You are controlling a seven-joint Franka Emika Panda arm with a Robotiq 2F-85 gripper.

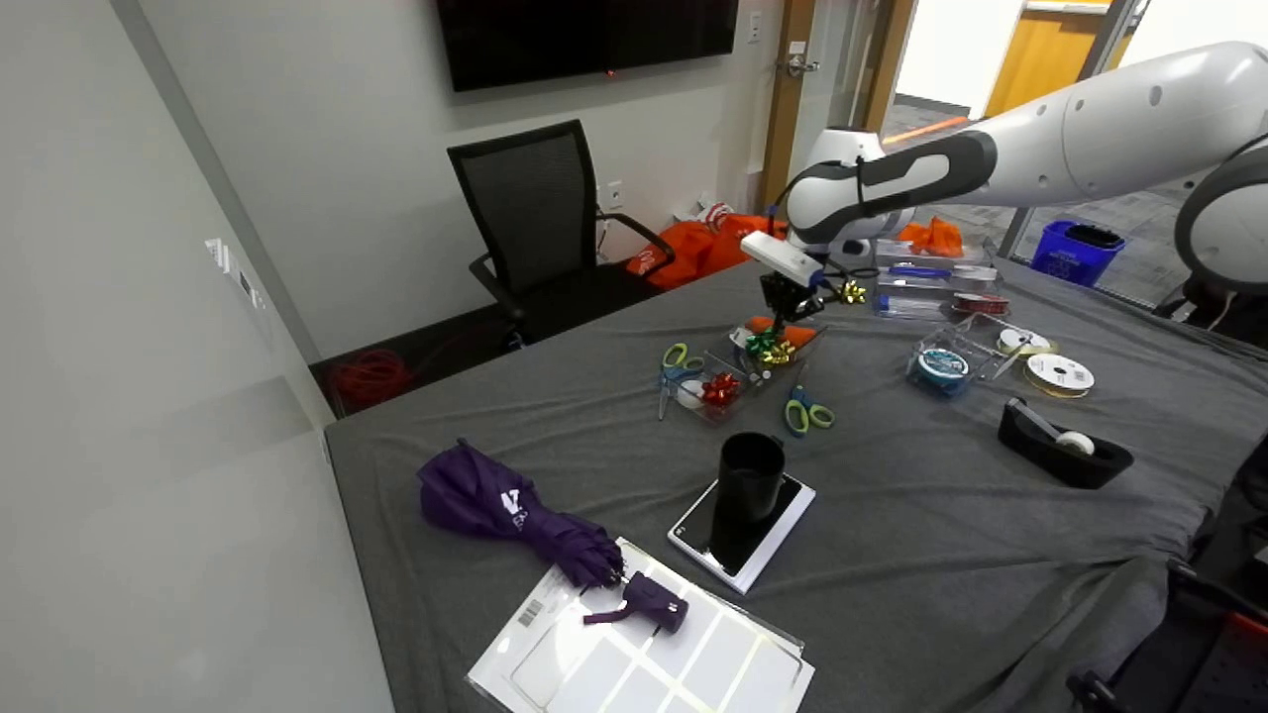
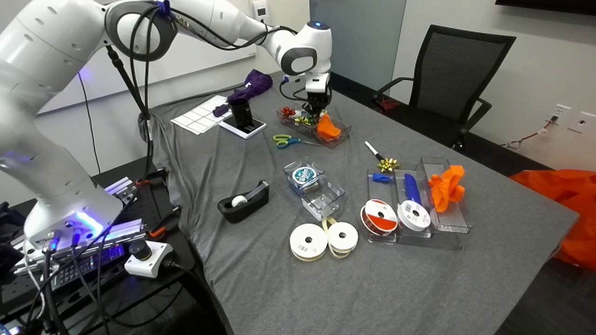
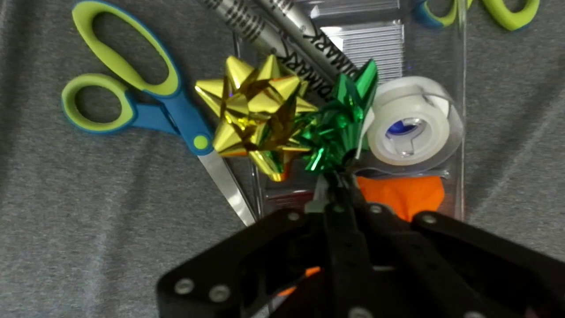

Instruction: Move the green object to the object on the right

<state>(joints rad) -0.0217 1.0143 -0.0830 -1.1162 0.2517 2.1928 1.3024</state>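
Note:
The green foil bow [image 3: 337,126] is at the tips of my gripper [image 3: 340,179] in the wrist view. The fingers are closed together on its lower edge. It also shows in an exterior view [image 1: 763,346], low over the clear tray [image 2: 347,136]. A gold bow [image 3: 262,108] touches or sits close beside the green one; I cannot tell whether they are joined. A red bow [image 1: 721,388] lies in the tray's neighbouring compartment. The gripper [image 2: 315,113] points down into the tray in both exterior views. Which object is "on the right" is not clear.
The tray holds silver markers [image 3: 282,39], a tape roll [image 3: 410,126] and orange cloth [image 2: 328,127]. Scissors [image 3: 163,92] lie beside it. A black mug [image 1: 750,475] stands on a white box. A tape dispenser [image 1: 1062,444], ribbon spools [image 2: 308,241] and another tray [image 2: 451,237] stand around.

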